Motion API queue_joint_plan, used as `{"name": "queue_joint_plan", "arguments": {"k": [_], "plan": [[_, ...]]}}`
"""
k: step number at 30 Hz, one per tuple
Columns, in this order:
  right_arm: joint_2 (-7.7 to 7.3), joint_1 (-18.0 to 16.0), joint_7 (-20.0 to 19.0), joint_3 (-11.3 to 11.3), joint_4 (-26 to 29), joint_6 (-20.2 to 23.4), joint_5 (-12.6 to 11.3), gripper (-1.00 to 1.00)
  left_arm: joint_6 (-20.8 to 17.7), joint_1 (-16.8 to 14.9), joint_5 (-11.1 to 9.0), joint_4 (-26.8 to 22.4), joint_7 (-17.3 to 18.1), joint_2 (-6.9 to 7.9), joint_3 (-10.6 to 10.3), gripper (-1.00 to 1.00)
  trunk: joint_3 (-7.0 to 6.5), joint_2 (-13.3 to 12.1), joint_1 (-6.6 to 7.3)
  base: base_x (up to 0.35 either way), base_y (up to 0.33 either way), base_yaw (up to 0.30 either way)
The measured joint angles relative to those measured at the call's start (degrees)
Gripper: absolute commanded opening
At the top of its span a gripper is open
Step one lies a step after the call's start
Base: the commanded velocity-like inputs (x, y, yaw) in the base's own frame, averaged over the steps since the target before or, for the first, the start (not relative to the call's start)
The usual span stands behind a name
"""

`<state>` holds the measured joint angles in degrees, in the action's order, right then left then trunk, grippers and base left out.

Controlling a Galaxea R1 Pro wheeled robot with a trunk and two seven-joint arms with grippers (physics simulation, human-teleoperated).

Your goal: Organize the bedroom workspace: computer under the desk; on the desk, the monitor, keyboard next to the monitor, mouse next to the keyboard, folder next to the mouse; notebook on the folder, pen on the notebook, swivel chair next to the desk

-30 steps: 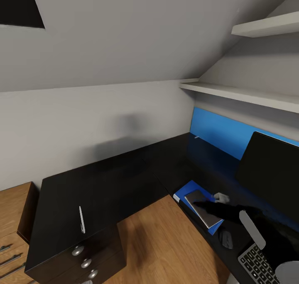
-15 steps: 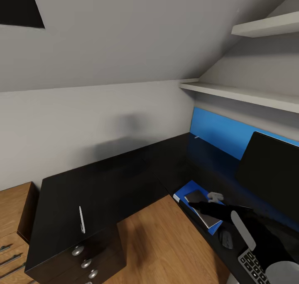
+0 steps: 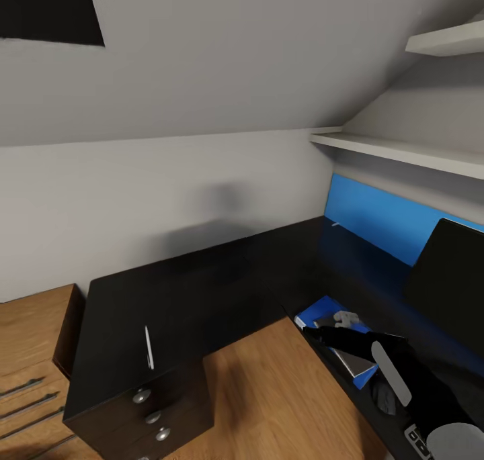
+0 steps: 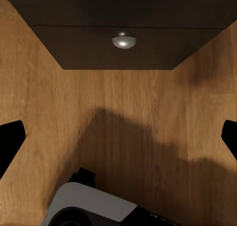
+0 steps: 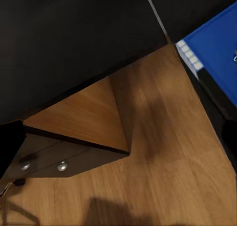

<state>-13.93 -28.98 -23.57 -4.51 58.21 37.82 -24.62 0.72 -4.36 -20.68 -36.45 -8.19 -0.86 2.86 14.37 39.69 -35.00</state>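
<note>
The glossy black desk (image 3: 222,285) is spreading in an L under a sloping grey wall, its smooth top mirroring the blue panel (image 3: 383,218) behind it. At the near left end its drawer unit (image 3: 151,416) is showing round silver knobs, and a slim white pen (image 3: 148,346) is lying flat on the top just above it. Warm wood-grain floor (image 3: 269,399) is filling the inside corner of the L.

On the right wing of the desk, the flat bright blue folder (image 3: 324,310) is lying with the thin dark grey notebook (image 3: 356,362) resting on top of it. The right gripper (image 3: 344,317) is hovering over this stack on its dark arm; its fingers are apart. In the right wrist view dark fingertips are framing the desk edge, the floor and a corner of the folder (image 5: 217,53) with its white page edge.

The monitor (image 3: 447,279), a thin black slab, is standing tilted behind the stack. A small dark rounded mouse (image 3: 384,398) is sitting just beyond the folder, and a corner of the keyboard (image 3: 418,438) is peeking in beside it.

In the left wrist view, the left gripper (image 4: 118,137) is spread wide with nothing between its black fingertips, pointing at the wooden floor and the drawer knobs (image 4: 123,40).
</note>
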Motion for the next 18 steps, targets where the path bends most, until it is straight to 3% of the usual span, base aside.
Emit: {"name": "queue_joint_plan", "arguments": {"k": [8, 18], "plan": [[0.01, 0.0, 0.0, 0.0, 0.0, 0.0, 0.0, 1.0, 0.2, 0.0, 0.0, 0.0, 0.0, 0.01, 0.0, 1.0, 0.2, 0.0, 0.0, 0.0, 0.0, 0.261], [0.06, 0.0, -0.1, 0.0, 0.0, -0.1, -0.1, 1.0, 3.8, 0.0, -0.1, 0.3, 0.0, -0.02, -0.1, 1.0, 0.46, 0.0, 0.0, 0.0, 0.0, 0.262]]}}
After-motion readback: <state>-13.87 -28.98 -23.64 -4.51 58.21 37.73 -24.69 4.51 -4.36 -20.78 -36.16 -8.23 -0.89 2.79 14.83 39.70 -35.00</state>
